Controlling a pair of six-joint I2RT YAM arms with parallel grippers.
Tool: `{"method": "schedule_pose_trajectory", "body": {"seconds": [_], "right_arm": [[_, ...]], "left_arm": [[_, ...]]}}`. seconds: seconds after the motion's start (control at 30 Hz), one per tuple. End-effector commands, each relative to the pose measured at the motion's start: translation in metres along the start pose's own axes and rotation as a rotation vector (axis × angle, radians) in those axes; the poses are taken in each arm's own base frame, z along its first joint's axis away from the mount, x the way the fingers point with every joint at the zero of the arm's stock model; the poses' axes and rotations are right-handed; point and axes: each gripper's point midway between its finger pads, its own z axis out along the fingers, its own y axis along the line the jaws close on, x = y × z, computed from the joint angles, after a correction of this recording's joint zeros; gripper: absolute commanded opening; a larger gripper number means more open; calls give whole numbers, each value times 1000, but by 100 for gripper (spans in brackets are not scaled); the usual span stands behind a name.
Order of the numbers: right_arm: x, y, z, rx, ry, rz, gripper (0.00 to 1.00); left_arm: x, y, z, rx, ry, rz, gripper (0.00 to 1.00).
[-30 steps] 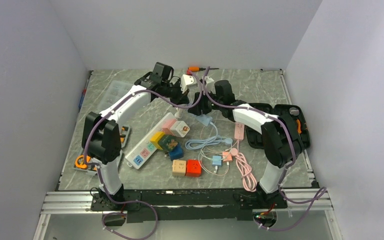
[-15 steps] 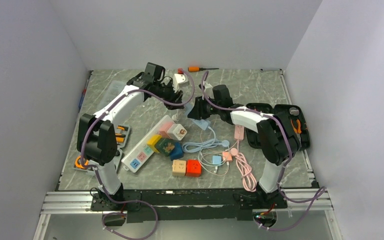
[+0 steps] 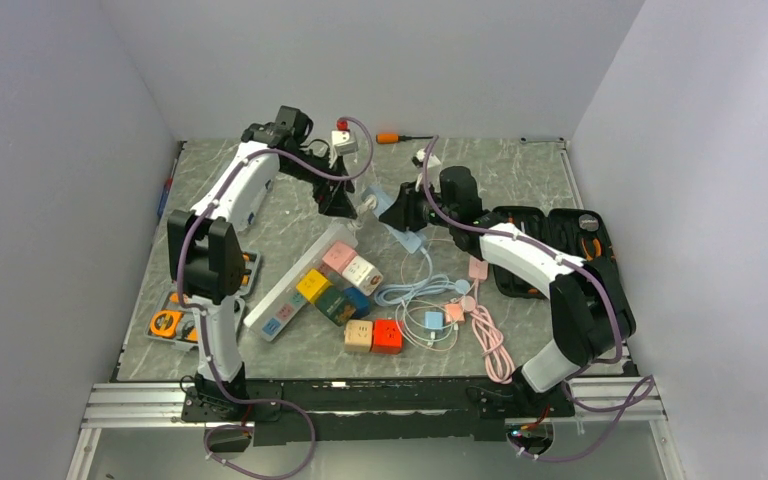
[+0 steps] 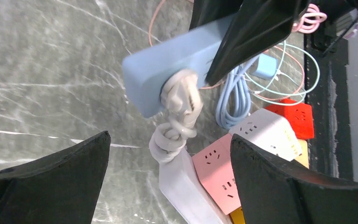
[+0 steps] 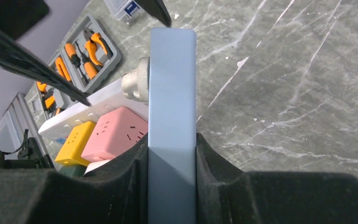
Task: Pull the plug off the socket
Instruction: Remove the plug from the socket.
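- Grey marbled table (image 3: 530,180) lies under both my arms, with white walls (image 3: 360,60) round it. The work is over its far middle.
- On the left, my left claw (image 4: 170,137) is spread wide and grips nothing. Its two black fingers (image 4: 51,182) stand either side of the white plug (image 4: 182,95), touching neither it nor anything else.
- To do this well, I should close squarely on the plug body, not on the coiled white cord (image 4: 165,145) below it. Then I should draw straight out along the pins, without twisting.
- That plug is pale, ribbed and rounded, and sits in the face of the blue socket (image 4: 163,65) near its end. Whether it is fully home I cannot quite tell.
- On the right, my right claw (image 5: 172,154) is clenched on the blue socket and must hold firm against the pull.
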Motion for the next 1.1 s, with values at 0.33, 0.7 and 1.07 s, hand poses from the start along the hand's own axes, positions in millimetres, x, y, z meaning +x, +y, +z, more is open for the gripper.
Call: {"method": "schedule_pose_trajectory", "body": {"seconds": [0.33, 0.7, 1.07], "right_arm": [[-81, 39, -24, -114, -266, -66, 0], [-76, 38, -17, -136, -264, -45, 0], [-45, 28, -2, -158, -193, -2, 0]], "left_arm": [[14, -36, 27, 265, -62, -6, 95], [-3, -38, 32, 315, -161, -23, 53], [-20, -42, 26, 368, -242, -78, 30]]}}
